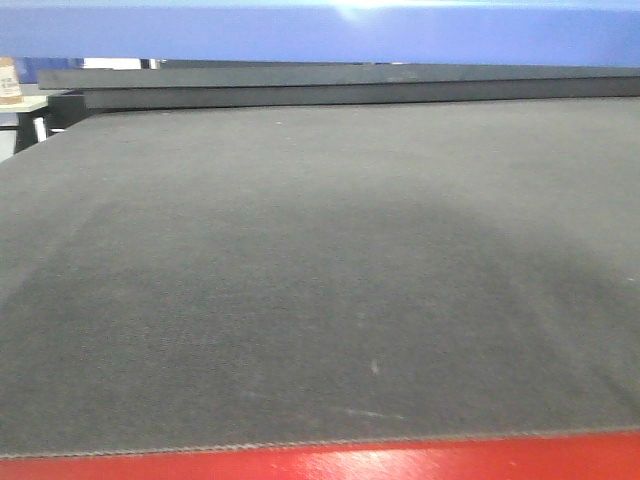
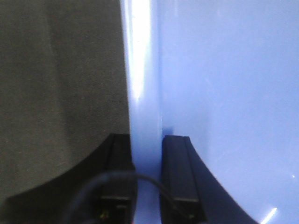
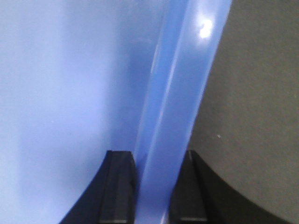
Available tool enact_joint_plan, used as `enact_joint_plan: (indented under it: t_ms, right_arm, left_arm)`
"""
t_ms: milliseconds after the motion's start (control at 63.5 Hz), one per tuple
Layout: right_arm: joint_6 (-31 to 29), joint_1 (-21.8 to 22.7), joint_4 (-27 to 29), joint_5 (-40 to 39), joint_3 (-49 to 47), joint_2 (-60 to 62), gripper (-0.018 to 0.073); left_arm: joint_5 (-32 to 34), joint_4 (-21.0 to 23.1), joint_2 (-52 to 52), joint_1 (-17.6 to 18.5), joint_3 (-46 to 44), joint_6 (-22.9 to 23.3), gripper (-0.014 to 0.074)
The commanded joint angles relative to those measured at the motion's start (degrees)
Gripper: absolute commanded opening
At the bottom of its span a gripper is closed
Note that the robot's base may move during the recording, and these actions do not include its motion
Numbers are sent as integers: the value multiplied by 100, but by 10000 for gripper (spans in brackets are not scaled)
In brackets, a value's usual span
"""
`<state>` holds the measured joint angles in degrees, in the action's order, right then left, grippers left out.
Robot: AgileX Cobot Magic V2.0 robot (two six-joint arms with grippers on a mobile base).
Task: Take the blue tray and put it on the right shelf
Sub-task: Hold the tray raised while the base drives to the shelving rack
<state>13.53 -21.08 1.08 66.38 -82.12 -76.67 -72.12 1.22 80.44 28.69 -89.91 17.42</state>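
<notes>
in the front view, the counter (image 1: pixel 320 462) is seen with its red front edge nearest, and a black mat (image 1: pixel 320 280) is laid over it up to the far edge. the tray (image 1: pixel 320 35) is shown only as a blue band across the top of the frame, above the far edge. it is judged to be held up off the mat, though the gap beneath it is not shown. the shelf is not seen in any view.

in the left wrist view, the left hand (image 2: pixel 147 149) is seen pinching the tray's glossy rim, which is clamped from both sides. the mat lies to one side of the rim and the tray's pale floor to the other. a thin cable (image 2: pixel 140 179) is looped just before the hand.

in the right wrist view, the right hand (image 3: pixel 159 161) is likewise seen pressed onto the opposite rim, with the tray's floor on one side and the mat on the other.

the step in hand is judged to be the carry toward the shelf. for this to be done well, both hands should be moved together at one height and one spacing, so that the thin rim is neither bowed nor pulled free. the plastic is judged slippery, so firm pressure is advised and the turn to the right should be made slowly. the tray should be brought level over the shelf before it is lowered and released.
</notes>
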Motion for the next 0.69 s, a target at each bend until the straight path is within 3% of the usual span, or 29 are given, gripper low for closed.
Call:
enact_joint_plan:
  t_ms: [0,677]
  right_arm:
    - [-205,-14,-285,-135,-134,183,57]
    - [-205,-14,-285,-126,-134,182,57]
  left_arm:
    - [-460,-90,-200,58,-156,-96,-48]
    - [-450,-59,-200,58,-156,-96,-48]
